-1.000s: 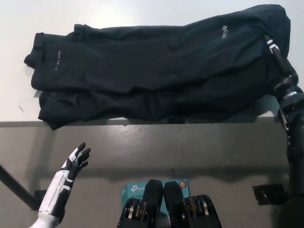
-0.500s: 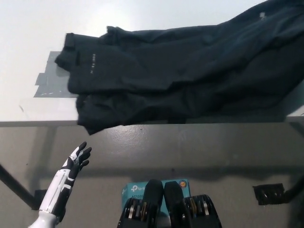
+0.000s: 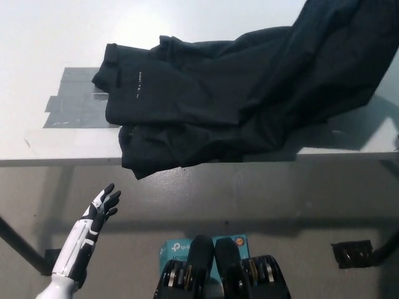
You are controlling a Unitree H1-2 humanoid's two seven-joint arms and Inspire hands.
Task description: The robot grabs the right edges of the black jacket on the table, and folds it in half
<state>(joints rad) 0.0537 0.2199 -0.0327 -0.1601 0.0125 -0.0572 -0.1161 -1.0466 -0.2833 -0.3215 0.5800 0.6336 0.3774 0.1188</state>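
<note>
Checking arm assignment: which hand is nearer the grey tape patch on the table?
Left. The left hand hangs open below the table edge, under the grey tape patch. The right hand is out of view; only the black jacket, lifted at its right side, shows there.

Left hand is seen at lower left, held below the front edge of the surface — nothing is gripped. The white forearm is angled up and to the right from the bottom-left corner, with the wrist kept roughly in line with it. Fingers are extended and slightly spread, pointed up toward the surface edge; the hand is not in contact with anything. Right arm and hand are not seen anywhere in the head view — their pose cannot be reported.
</note>
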